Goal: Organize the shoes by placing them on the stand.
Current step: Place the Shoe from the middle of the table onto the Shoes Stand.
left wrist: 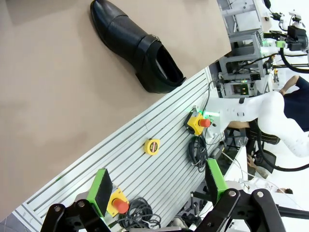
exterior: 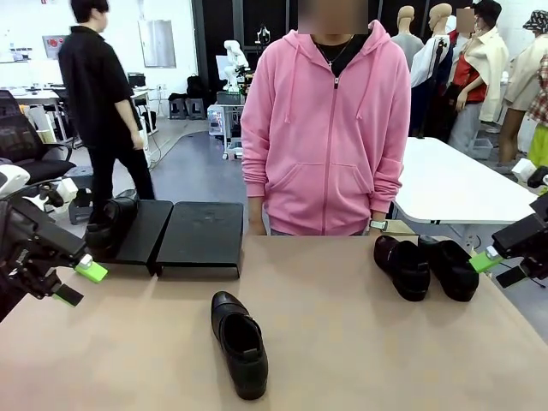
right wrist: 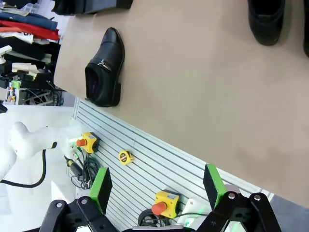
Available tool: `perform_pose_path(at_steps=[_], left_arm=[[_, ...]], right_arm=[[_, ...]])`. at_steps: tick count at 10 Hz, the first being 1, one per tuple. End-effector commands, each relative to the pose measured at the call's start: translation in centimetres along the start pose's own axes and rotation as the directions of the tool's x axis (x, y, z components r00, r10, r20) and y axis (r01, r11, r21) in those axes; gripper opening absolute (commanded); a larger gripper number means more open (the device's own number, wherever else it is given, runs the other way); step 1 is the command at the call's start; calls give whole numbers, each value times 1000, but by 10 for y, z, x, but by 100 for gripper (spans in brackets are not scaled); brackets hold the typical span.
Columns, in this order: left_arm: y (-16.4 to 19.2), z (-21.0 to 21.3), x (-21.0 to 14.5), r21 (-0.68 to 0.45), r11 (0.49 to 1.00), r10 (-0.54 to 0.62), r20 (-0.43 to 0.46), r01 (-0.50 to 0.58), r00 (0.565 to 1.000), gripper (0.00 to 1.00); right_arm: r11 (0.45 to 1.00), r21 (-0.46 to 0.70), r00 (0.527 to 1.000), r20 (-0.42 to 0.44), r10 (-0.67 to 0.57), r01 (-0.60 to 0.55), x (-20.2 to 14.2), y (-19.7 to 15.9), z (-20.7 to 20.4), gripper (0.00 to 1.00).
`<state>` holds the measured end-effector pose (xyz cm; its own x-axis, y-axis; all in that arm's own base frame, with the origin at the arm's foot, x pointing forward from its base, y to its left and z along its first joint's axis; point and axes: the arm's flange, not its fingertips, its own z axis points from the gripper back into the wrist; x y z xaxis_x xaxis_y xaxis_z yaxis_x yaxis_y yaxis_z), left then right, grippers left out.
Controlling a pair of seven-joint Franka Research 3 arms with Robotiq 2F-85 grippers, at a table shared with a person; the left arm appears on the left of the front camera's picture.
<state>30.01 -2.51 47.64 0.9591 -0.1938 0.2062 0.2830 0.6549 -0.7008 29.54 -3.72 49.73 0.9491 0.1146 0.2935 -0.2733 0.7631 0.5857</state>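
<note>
Plainly, one shoe [exterior: 240, 344] lies well apart from the left hand [exterior: 80, 283].

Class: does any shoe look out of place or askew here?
Yes. The lone shoe lies mid-table, angled, apart from the pair at the right. Only the fourth shoe sits on a stand; nothing looks damaged.

stand [exterior: 199, 235] far-left, bearing shoe [exterior: 110, 224] | lone shoe [exterior: 240, 342] front-centre | shoe pair [exterior: 402, 267] right

Four shoes [exterior: 240, 342] — two stands [exterior: 201, 235]
</note>
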Motion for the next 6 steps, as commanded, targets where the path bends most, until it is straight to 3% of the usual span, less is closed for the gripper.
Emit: perform_pose_path(at_steps=[1,3,4,5,6], left_arm=[[1,4,-2,1,1000,-5,-12,5,1000,100],[0,0,0,0,1000,0,0,0,1000,100],[-29,-21,-20,166,985,67,-68,-55,995,100],[-62,-50,-28,328,896,323,-23,-298,946,100],[-95,-91,-22,290,830,470,97,-477,877,100]], right_arm=[[999,25,1000,13,23,-24,1,-1,1,100],[999,25,1000,13,23,-24,1,-1,1,100],[999,25,1000,13,23,-24,1,-1,1,100],[999,25,1000,13,23,-24,1,-1,1,100],[999,25,1000,13,23,-24,1,-1,1,100]])
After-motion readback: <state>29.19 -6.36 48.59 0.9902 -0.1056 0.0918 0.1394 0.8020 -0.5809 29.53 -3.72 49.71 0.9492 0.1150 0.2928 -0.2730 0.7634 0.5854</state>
